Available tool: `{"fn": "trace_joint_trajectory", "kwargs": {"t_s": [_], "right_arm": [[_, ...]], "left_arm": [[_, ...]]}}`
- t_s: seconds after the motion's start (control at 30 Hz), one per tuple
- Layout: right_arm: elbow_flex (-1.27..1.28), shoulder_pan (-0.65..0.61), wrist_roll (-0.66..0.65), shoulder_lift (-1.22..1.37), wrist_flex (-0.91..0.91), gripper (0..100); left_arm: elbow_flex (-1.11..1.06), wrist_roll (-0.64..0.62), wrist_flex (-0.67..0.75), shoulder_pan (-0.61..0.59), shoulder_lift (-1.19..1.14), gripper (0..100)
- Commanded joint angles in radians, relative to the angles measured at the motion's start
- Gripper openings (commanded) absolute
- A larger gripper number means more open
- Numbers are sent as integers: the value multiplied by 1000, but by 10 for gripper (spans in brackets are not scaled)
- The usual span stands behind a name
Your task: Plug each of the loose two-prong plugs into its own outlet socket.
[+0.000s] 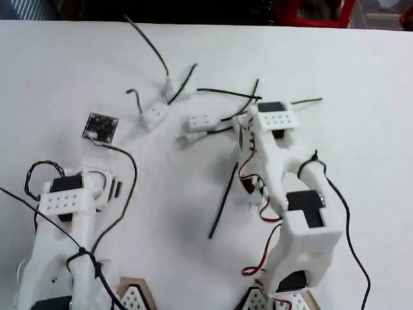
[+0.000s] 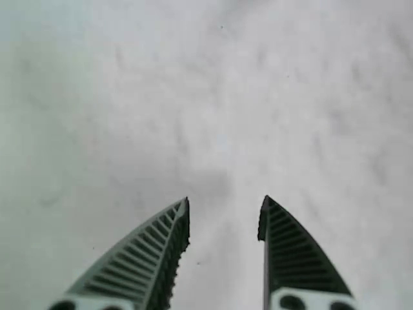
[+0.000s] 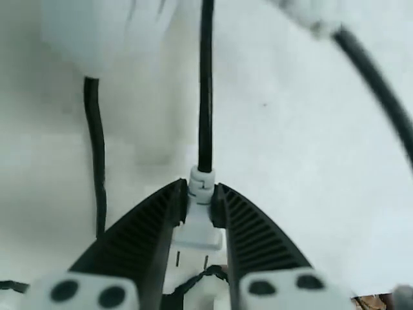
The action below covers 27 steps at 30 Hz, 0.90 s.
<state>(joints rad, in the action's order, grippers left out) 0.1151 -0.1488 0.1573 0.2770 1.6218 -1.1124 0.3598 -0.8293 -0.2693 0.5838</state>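
My right gripper (image 3: 199, 187) is shut on a white two-prong plug (image 3: 197, 226), whose black cable (image 3: 205, 84) runs straight out from between the fingers. In the high view this gripper (image 1: 243, 141) is at mid-table, and the held plug's cable (image 1: 222, 200) trails toward the back edge. A white outlet socket (image 1: 201, 121) lies just to its left, with a loose plug (image 1: 187, 139) in front of it. Another white socket block (image 1: 153, 115) lies farther left. My left gripper (image 2: 224, 206) is open over bare table, at the front left (image 1: 113, 187).
A small black circuit board (image 1: 100, 127) lies behind the left arm. Several black cables (image 1: 219, 93) cross the table's middle and back. The right wrist view has a blurred white block (image 3: 103, 39) and a second cable (image 3: 374, 77) beyond the held plug.
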Motion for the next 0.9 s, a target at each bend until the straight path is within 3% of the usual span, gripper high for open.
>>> {"fn": "trace_joint_trajectory", "kwargs": {"t_s": [0.0,0.33,0.67,0.87], "right_arm": [[-60,64,-83,-156,54,18],[-60,259,-278,-486,47,18],[-92,427,-298,-743,-19,18],[-44,403,-298,-791,-24,18]], "left_arm": [[-2,-3,17,-10,30,188],[-2,-3,17,-10,30,188],[-2,-3,17,-10,30,188],[-2,-3,17,-10,30,188]]}}
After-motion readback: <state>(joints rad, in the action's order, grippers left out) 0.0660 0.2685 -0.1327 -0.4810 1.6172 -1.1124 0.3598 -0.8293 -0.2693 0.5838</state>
